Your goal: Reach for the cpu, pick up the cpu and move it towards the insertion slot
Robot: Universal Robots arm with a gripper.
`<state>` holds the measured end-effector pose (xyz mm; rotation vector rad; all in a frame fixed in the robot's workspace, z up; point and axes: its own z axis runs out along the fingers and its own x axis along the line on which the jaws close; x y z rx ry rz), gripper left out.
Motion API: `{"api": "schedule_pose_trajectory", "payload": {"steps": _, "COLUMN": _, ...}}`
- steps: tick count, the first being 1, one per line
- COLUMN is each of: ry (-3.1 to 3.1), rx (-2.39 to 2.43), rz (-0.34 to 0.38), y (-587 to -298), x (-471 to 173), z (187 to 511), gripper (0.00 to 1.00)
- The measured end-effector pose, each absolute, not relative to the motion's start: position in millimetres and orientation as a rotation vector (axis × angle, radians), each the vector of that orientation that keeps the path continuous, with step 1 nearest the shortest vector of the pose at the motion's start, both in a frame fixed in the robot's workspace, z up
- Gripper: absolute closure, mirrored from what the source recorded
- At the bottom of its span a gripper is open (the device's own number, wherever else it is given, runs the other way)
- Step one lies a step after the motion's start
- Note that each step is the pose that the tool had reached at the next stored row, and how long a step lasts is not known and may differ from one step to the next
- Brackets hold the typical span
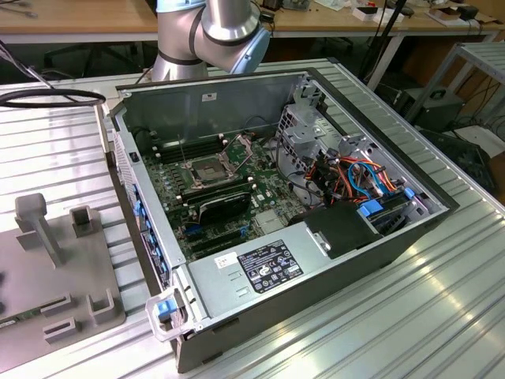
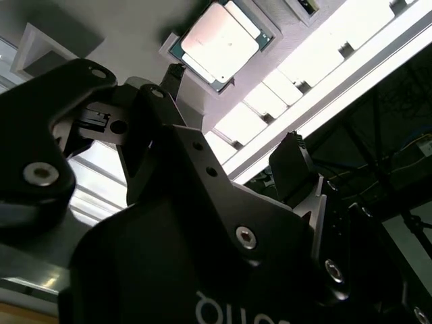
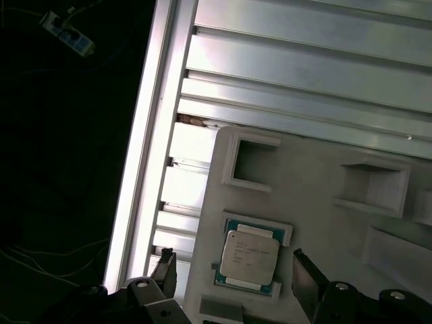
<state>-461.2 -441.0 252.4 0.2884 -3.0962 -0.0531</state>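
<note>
My gripper (image 3: 231, 260) is released, black fingers (image 3: 307, 283) flanking the cpu (image 3: 249, 256): thin silvery square seated in a matte grey tray (image 3: 324, 202) on ribbed aluminium worktop (image 3: 304, 61). The insertion slot (image 1: 203, 170), shiny square frame, sits inside the open case (image 1: 197, 99)

- We saw the open computer case (image 1: 197, 103) lying on the ribbed metal surface (image 1: 426, 316).
- The insertion slot (image 1: 207, 170) sat on the green motherboard (image 1: 262, 180), just beside a black expansion card (image 1: 223, 207).
- The robot arm (image 1: 213, 31) stood behind the case.
- A grey fixture tray (image 1: 31, 276) lay at the exterior view's left.
</note>
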Motion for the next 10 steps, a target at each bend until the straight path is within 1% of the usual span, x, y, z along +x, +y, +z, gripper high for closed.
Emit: {"api": "schedule_pose_trajectory", "payload": {"steps": 10, "ry": -3.106, "rx": 0.191, "rz": -0.052, "y": -445.8, "x": -461.2, "z": 236.0, "gripper": 0.22}}
